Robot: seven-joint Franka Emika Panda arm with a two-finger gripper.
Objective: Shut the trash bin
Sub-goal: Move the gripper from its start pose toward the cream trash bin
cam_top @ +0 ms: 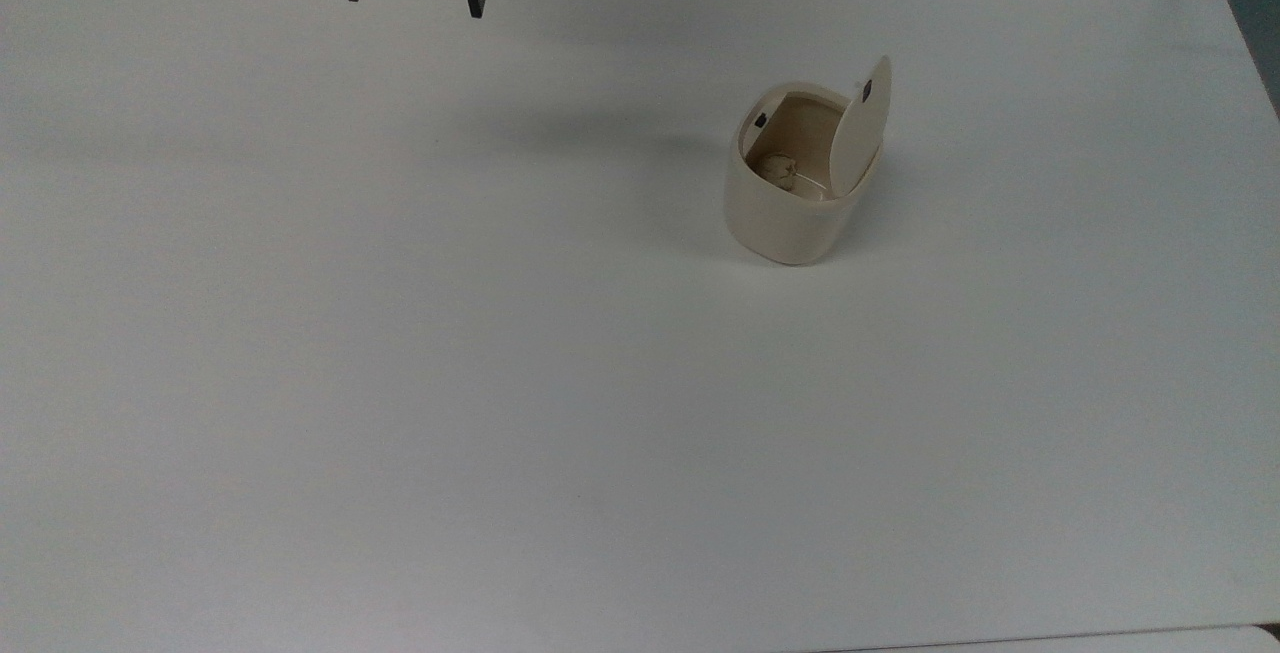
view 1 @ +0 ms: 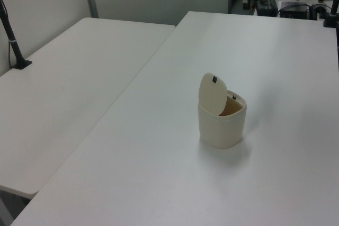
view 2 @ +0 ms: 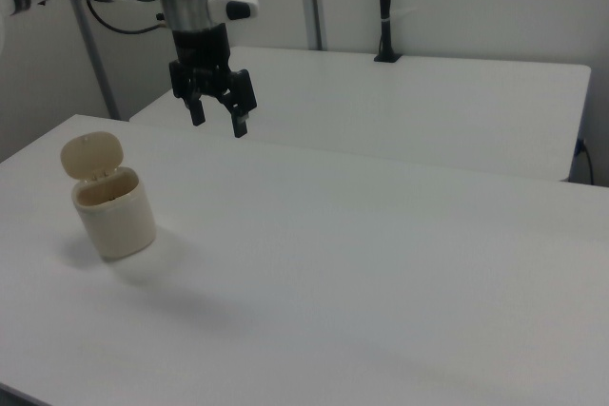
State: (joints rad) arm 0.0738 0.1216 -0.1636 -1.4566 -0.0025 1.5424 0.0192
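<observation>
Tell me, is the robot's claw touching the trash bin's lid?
Apart. The right view shows the gripper in the air, white table between it and the lid.

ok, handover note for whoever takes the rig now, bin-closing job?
Gripper: open, empty, in the air, well apart from the bin.
Trash bin: upright on the white table, toward the top view's right. Lid stands raised on its hinge; something small and crumpled lies inside.
Done: nothing yet.
Left: bring the gripper over to the lid and push it down flat.

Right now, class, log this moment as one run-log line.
tool: open, in the air, apart from bin | trash bin: upright on table | lid: raised | task: not done
</observation>
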